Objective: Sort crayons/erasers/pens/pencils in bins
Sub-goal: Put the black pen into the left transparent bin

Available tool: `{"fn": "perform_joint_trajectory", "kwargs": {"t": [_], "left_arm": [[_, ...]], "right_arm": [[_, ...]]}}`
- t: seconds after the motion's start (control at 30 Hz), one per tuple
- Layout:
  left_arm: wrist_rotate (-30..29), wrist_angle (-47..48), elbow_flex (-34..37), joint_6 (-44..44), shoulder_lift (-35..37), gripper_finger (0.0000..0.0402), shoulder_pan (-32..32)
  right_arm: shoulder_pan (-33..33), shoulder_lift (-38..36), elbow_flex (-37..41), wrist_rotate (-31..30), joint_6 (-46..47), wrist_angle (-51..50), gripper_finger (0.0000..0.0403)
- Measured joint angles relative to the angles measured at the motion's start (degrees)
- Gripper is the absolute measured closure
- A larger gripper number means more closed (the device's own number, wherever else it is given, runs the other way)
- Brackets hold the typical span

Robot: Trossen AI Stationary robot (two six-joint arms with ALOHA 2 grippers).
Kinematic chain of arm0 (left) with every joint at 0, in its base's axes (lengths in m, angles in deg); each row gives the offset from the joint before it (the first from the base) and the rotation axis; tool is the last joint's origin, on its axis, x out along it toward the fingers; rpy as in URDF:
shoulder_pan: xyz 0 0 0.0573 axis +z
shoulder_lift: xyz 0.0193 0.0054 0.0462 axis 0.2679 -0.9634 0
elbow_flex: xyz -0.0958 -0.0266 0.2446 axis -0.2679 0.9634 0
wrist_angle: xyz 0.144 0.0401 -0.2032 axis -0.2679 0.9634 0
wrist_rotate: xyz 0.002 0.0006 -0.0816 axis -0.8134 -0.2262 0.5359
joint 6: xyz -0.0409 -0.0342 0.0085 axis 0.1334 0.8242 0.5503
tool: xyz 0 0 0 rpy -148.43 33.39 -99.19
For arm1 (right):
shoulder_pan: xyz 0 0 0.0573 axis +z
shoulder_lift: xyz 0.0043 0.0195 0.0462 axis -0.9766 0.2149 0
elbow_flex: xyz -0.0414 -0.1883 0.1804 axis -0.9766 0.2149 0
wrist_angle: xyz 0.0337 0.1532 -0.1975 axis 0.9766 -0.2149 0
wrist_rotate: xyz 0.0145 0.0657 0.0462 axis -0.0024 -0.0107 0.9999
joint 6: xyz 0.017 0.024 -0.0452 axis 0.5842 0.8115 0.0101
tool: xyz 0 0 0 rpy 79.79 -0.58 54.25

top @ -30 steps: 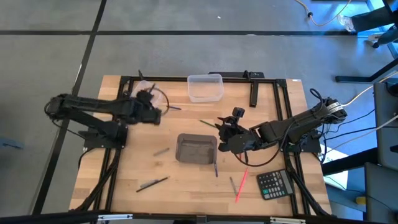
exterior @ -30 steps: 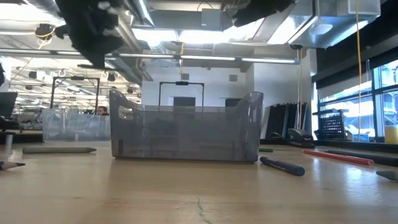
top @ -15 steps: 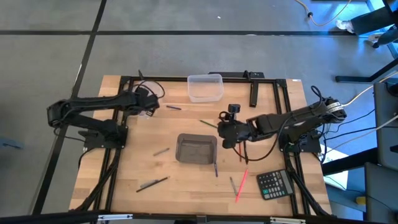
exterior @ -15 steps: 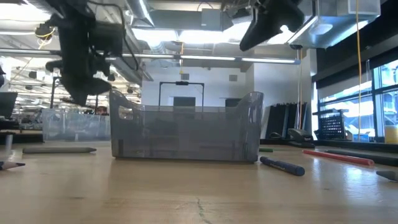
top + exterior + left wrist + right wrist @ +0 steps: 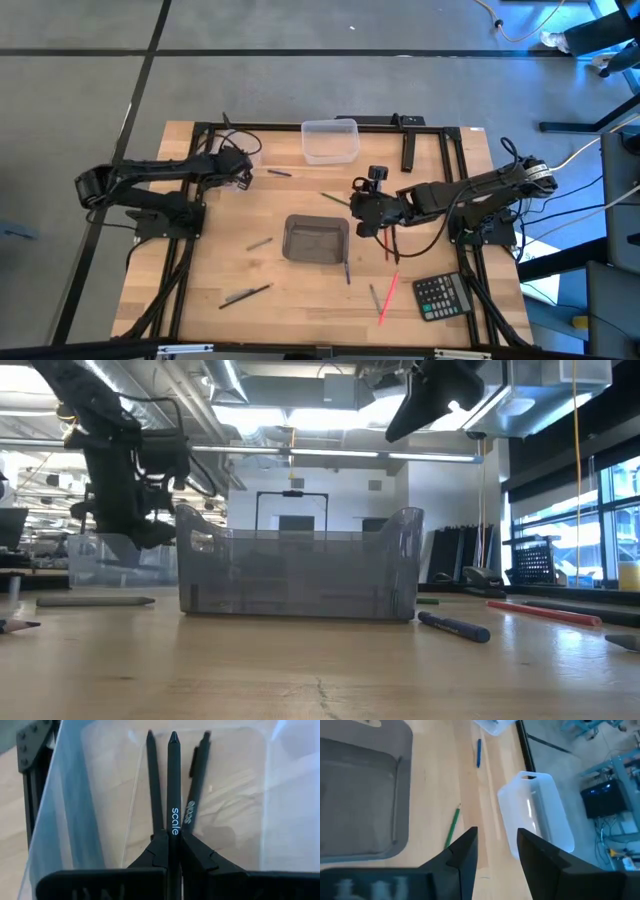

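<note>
My left gripper (image 5: pixel 170 837) (image 5: pixel 238 172) is shut on a black pen (image 5: pixel 173 785) printed "scale". It hangs over a clear bin (image 5: pixel 75 810) at the table's far left. Two other black pens lie on that bin's floor. My right gripper (image 5: pixel 497 852) (image 5: pixel 362 215) stands open above the table, right of the smoky grey bin (image 5: pixel 316 238) (image 5: pixel 300 575), holding nothing. A second clear bin (image 5: pixel 330 140) stands at the far middle. Loose on the wood lie a green pencil (image 5: pixel 452 826), a blue pen (image 5: pixel 478 753) and a red stick (image 5: pixel 388 297). My left gripper pinches the black pen's shaft (image 5: pixel 173 827) between its two fingers. The pen runs on along the fingers and sticks out well past their tips. The fingers slant down into the clear bin. The pen's free tip (image 5: pixel 173 737) is over the bin's floor; whether it touches, I cannot tell.
A black calculator (image 5: pixel 442 296) lies at the near right and a thick black bar (image 5: pixel 408 150) at the far right. More sticks lie near the grey bin: a grey one (image 5: pixel 260 243), dark ones (image 5: pixel 245 295) and a purple pen (image 5: pixel 347 270). A black frame (image 5: pixel 300 124) edges the table.
My left gripper has come down with the black pen, swinging over the far-left clear bin and tipping more steeply; it stays shut on the pen. My right gripper turned slightly early on, then kept still, open.
</note>
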Motion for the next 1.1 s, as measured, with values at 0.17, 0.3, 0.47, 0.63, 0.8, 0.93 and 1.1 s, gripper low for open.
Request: {"fn": "perform_joint_trajectory", "kwargs": {"t": [0.17, 0.3, 0.47, 0.63, 0.8, 0.93, 1.1], "left_arm": [[-0.3, -1.1, 0.9, -0.1, 0.0, 0.0367, 1.4], [-0.1, -1.4, 0.9, -0.1, 0.0, 0.0333, 1.5], [-0.1, -1.4, 0.9, -0.1, 0.0, 0.0301, 1.5], [0.0, -1.3, 0.9, 0.1, 0.0, 0.0295, 1.5], [0.4, -0.9, 0.6, -1.9, 0.0, 0.0294, 1.3], [0.8, 3.8, -3.4, -4.5, 1.9, 0.0294, -1.3], [0.1, 6.0, -10.0, -5.7, 6.0, 0.0294, -7.2]], "right_arm": [[0.0, -0.4, 0.0, 0.0, 5.3, 0.0, 0.0262], [0.0, -1.3, 0.0, -1.2, 10.9, -1.4, 0.0262], [1.3, -2.2, 0.0, -6.7, 12.1, -2.1, 0.0262], [2.1, -2.2, 0.0, -7.0, 13.1, -2.1, 0.0262], [2.1, -2.2, 0.4, -7.8, 14.0, -1.9, 0.0262], [2.1, -2.3, 0.5, -11.7, 15.5, -1.6, 0.0262], [2.1, -2.7, 0.5, -12.8, 16.2, -1.1, 0.0262]]}}
